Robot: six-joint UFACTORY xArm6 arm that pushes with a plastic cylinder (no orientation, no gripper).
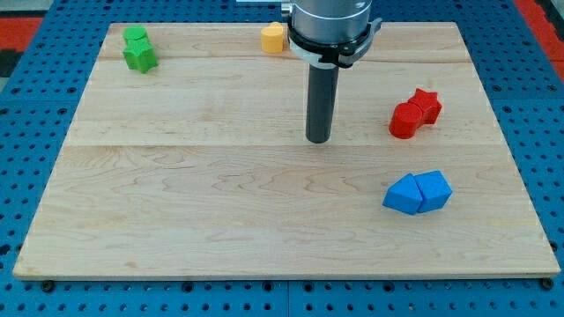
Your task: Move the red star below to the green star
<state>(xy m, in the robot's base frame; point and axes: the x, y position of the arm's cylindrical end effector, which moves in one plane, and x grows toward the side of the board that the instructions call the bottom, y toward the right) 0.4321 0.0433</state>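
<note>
Several blocks sat on the wooden worktop (pixel 220 220). Two were green: a green star (pixel 140 57) with another green block (pixel 135 35) touching it, close to the top left corner. One yellow block (pixel 273 38) sat near the top edge. Two were red: the red star (pixel 426 103) touched a round red block (pixel 404 121) on the view's right. Two blue blocks (pixel 417 193) touched each other (nearer the bottom right). My tip (pixel 318 140) stood in the middle, well apart from every block. There was no gripper, only a dark rod. Wide bare wood lay between the red star and the green star.
</note>
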